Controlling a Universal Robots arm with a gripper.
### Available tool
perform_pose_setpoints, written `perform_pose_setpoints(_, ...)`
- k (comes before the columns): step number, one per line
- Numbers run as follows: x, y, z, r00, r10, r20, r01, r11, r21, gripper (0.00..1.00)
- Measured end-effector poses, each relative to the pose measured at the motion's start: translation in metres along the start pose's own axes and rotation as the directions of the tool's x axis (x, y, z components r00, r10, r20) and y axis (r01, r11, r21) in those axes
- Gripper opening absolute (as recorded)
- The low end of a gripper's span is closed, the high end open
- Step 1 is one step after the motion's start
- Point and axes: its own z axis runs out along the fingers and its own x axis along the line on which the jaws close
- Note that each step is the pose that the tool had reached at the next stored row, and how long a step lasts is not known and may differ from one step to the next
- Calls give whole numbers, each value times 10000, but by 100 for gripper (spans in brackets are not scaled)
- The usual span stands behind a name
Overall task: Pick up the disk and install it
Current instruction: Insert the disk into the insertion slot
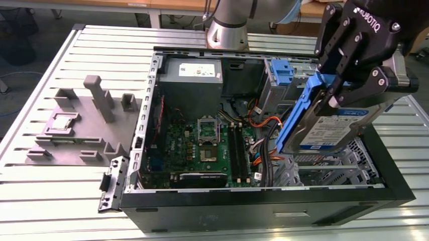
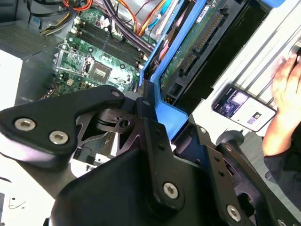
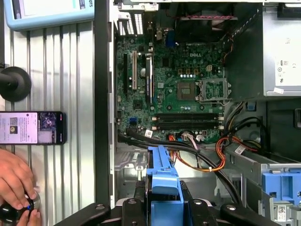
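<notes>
The disk [image 1: 333, 129], a silver drive with a white-and-blue label in a blue plastic bracket, hangs tilted on edge over the open computer case [image 1: 268, 203], at the exterior view's right. My gripper [image 1: 343, 95] is shut on it from above, black fingers clamping the bracket. The disk's lower end sits just above the metal drive cage [image 1: 322, 170]. In the second wrist view the disk's green underside [image 2: 197, 47] and blue frame rise from between the fingers [image 2: 153, 136]. In the first wrist view the blue bracket edge [image 3: 162, 183] stands between the jaws, above the case floor.
The motherboard [image 1: 208, 145] and orange and black cables [image 1: 264, 125] lie inside the case. Another blue bracket [image 1: 282, 73] sits at the case's far side in the exterior view. A grey fixture [image 1: 80, 125] stands at the exterior view's left. A phone [image 3: 33, 128] and a person's hand [image 3: 14, 183] lie beside the case.
</notes>
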Motion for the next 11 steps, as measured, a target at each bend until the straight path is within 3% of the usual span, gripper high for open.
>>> perform_pose_setpoints(4,-1,-56,6,10000,-28,-2,28,10000,0,36)
perform_pose_setpoints(11,14,-98,23,9999,-165,-3,165,9999,-1,36)
